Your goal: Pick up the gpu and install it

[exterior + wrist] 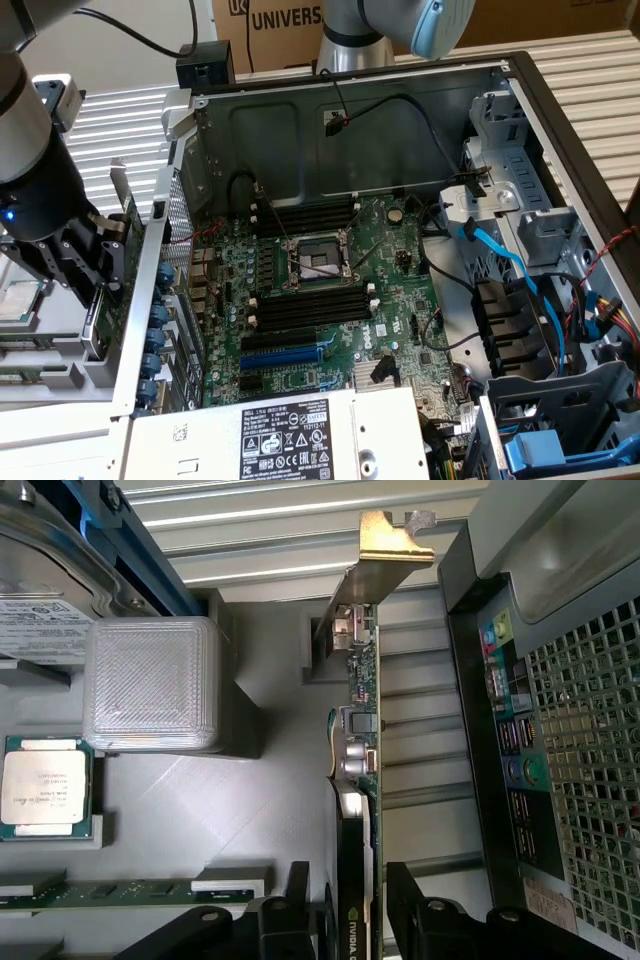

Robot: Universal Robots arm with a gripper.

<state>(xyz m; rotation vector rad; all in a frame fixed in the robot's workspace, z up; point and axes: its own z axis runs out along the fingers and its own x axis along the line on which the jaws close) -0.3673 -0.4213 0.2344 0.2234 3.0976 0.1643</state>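
Exterior view, from nine o'clock across: my gripper [95, 262] hangs outside the open computer case [560, 90], low over the grey holder [60, 385]. The gpu [130, 230] stands on edge just behind its fingers, at about nine o'clock from the motherboard [330, 290]. In the wrist view my gripper [350, 878] straddles the card. The jaws are apart, one finger on each side of the gpu [366, 710], with a sliver of gap on both sides, so nothing is clamped.

What worries me is that the card is thin and stands upright in a narrow slot of the holder [200, 810]. If one finger meets it first, I judge it could tip or be pushed askew and come up crooked. One finger faces the black cooler and the other the bare board, so a squeeze landing on small components might slip or mark them. The case's rear panel [510, 760], with its ports and mesh, stands just beside the card, and the bracket [385, 550] could catch on it in a careless lift. Toward three o'clock in the exterior view, loose blue cables [510, 262] lie by the drive bays, well away from the card.

The gpu itself is a thin green board seen edge-on, with silver connectors along it. The black cooler is near my fingers, and the brass-tinted metal bracket is at the far end.
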